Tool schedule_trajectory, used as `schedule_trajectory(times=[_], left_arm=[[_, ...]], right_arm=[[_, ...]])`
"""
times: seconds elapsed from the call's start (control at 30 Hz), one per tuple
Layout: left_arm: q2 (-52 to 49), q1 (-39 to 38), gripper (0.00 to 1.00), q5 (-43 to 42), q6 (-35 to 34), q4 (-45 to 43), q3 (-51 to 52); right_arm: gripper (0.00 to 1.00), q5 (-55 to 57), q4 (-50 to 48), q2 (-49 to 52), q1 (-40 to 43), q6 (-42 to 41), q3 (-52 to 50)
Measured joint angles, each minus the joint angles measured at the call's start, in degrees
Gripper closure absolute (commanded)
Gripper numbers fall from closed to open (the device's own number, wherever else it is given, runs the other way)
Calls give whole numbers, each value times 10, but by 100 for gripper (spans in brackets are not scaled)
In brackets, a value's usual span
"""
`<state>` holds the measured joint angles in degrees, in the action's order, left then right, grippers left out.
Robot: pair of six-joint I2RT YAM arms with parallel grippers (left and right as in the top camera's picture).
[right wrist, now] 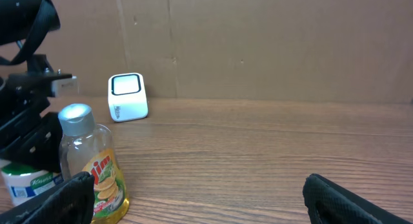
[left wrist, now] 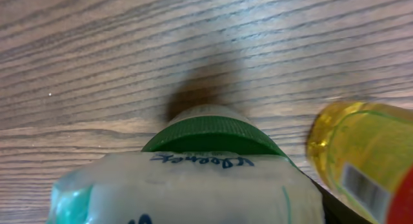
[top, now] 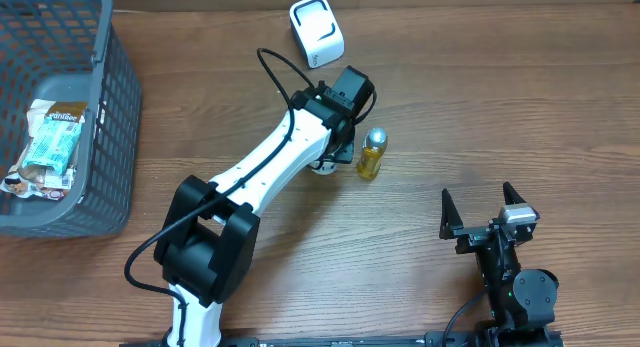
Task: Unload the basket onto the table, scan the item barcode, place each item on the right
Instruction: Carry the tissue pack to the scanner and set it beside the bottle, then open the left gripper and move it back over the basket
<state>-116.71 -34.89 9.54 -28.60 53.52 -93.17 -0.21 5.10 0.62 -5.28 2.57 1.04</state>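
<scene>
My left gripper (top: 335, 152) is shut on a white tub with a green lid (left wrist: 206, 135), which fills the bottom of the left wrist view just above the wood. In the overhead view only a sliver of the tub (top: 322, 168) shows under the arm. Right beside it stands a yellow dish-soap bottle (top: 371, 153) with a silver cap, its barcode label (left wrist: 360, 184) facing the left wrist camera. The white cube scanner (top: 317, 31) sits at the table's back edge. My right gripper (top: 477, 193) rests open and empty near the front right, facing the bottle (right wrist: 93, 169) and the scanner (right wrist: 127, 97).
A grey mesh basket (top: 110, 137) at the left edge holds snack packets (top: 50, 147). A brown cardboard wall (right wrist: 271, 43) closes off the far side of the wooden table (top: 480, 97).
</scene>
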Motion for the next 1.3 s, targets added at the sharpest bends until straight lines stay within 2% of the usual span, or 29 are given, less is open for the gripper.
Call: schedule_trajectory(times=[0.13, 0.17, 0.27, 0.53, 0.97, 1.3], left_arm=[[0, 0, 41, 2, 0, -17, 14], [0, 0, 34, 2, 0, -19, 17], [0, 0, 23, 2, -2, -19, 22], [0, 0, 8, -3, -4, -21, 22], [17, 31, 9, -19, 18, 33, -15], [149, 80, 9, -25, 85, 112, -59]], right_arm=[[0, 0, 0, 0, 0, 0, 0], [0, 0, 0, 0, 0, 0, 0], [0, 0, 0, 0, 0, 0, 0], [0, 0, 0, 0, 0, 0, 0], [0, 0, 0, 0, 0, 0, 0], [0, 0, 0, 0, 0, 0, 0]])
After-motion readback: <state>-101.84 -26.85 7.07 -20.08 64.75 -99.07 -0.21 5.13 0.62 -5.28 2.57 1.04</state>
